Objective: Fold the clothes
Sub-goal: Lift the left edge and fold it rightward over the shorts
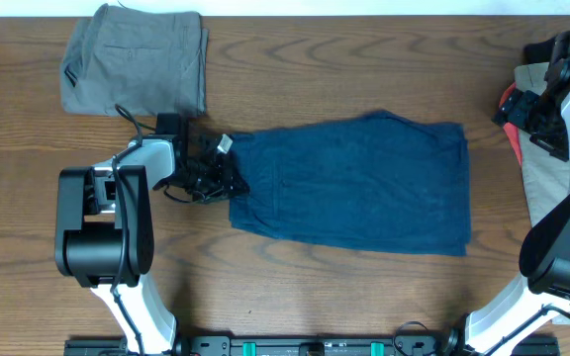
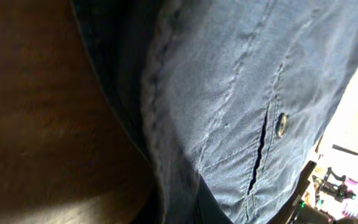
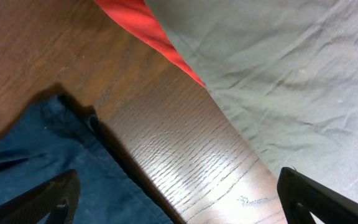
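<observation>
Overhead: the navy shorts (image 1: 354, 183) lie flat on the surface (image 1: 295, 297), with the left gripper (image 1: 209, 174) at their left edge; a shallow bite there could let the cloth slip mid-fold. Left wrist: fabric fills much of the view, with the gripper closed on it. Right wrist: the right gripper (image 3: 178, 190), fingers apart, hovers between the shorts' corner and a pale garment (image 3: 291, 81), which it could snag instead.

Open table (image 1: 295, 297) in front of navy shorts (image 1: 364, 188), grey shorts (image 1: 137, 59) (folded) far left, beige trousers (image 1: 540, 188) right
</observation>
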You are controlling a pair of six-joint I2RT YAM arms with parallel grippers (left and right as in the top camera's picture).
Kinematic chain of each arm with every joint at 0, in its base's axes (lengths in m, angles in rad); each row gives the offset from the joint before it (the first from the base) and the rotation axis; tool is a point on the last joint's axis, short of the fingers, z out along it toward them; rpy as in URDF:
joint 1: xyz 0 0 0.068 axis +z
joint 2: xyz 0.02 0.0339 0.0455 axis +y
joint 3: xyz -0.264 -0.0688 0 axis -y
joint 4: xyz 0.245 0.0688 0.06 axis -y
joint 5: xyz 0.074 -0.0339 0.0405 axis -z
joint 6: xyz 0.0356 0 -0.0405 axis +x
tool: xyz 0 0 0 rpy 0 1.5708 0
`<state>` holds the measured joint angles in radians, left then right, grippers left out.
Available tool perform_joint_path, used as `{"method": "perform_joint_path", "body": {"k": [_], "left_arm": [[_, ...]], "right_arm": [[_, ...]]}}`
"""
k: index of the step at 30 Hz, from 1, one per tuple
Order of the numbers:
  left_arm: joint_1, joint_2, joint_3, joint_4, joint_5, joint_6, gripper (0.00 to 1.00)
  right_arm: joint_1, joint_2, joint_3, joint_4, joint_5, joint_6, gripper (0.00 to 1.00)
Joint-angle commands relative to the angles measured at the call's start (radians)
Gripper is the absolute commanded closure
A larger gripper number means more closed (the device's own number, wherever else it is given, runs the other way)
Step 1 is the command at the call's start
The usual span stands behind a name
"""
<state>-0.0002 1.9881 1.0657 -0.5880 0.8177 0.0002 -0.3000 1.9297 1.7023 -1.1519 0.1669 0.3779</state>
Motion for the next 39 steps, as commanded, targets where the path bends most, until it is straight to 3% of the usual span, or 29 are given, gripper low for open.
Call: {"method": "perform_joint_path", "body": {"k": [1, 10, 18, 29, 39], "left_arm": [[0.008, 0.021, 0.002, -0.069, -0.296, -0.028, 0.94], [0.008, -0.12, 0.221, -0.4, -0.572, -0.029, 0.94], [0.007, -0.267, 0.381, -0.568, -0.594, -0.043, 0.94], [-0.097, -0.475, 0.394, -0.604, -0.564, -0.092, 0.94], [-0.301, -0.479, 0.394, -0.556, -0.523, -0.178, 0.94]], "right_arm": [[-0.002, 0.0, 0.015, 0.0, 0.012, -0.012, 0.01], [-0.002, 0.0, 0.015, 0.0, 0.012, -0.012, 0.01], [-0.002, 0.0, 0.015, 0.0, 0.012, -0.012, 0.01], [-0.002, 0.0, 0.015, 0.0, 0.012, -0.012, 0.01], [-0.002, 0.0, 0.015, 0.0, 0.012, -0.012, 0.01]]}}
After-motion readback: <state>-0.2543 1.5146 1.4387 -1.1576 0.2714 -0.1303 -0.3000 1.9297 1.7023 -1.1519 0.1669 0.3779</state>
